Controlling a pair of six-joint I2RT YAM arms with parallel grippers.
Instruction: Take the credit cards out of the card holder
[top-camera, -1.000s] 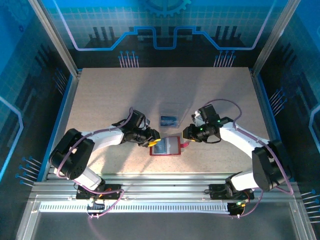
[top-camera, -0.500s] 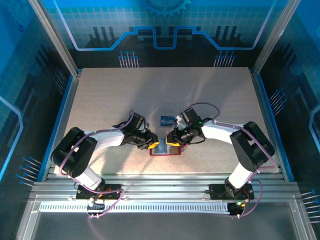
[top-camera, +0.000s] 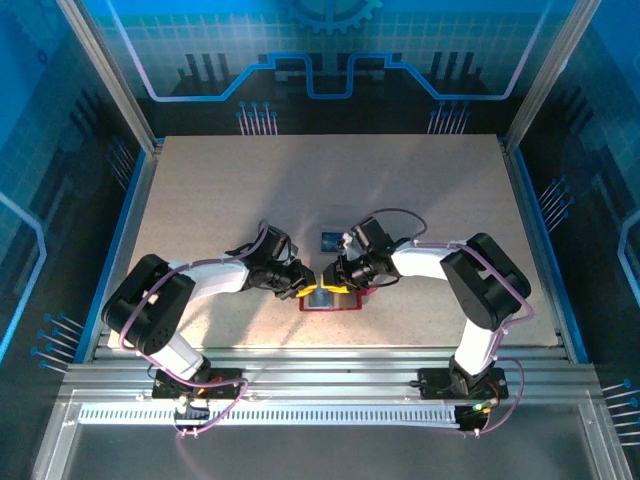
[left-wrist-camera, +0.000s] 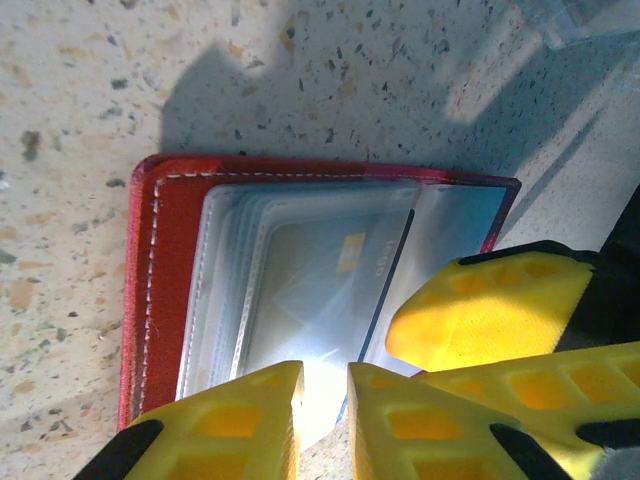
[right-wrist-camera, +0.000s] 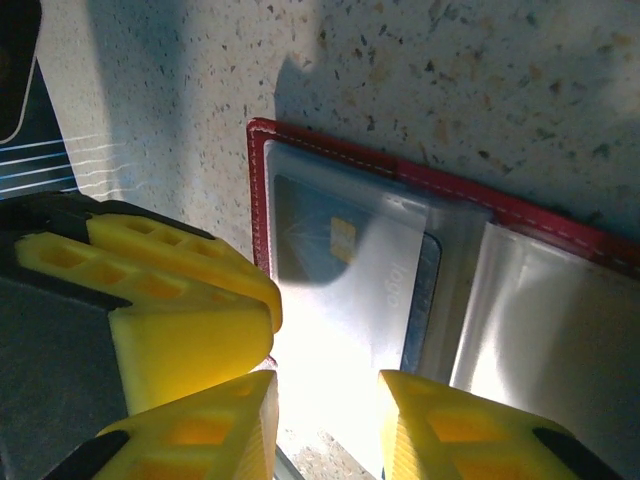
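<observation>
so the card holder (top-camera: 330, 297) lies open at the tabletop's (top-camera: 220, 200) 6 o'clock, credit cards (left-wrist-camera: 320, 280) inside; left end effector (left-wrist-camera: 325, 420) nearly clenched at its 9 o'clock, can't tell if it's gripping; right end effector (right-wrist-camera: 325, 420) released. Looks mid-extraction; next up: pinch one card, slide it out.

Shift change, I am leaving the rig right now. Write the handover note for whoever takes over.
Left gripper: fingers nearly together at the left end of the card holder; I cannot tell if they pinch anything.
Right gripper: fingers apart over the same open leaf, nothing visibly clamped.
The card holder lies open on the table between the arms. A card with a gold chip sits in its clear pocket; more may lie behind it.
Done: one blue card lies loose beyond the holder.
Left: pull out the pocketed card and any others.
</observation>
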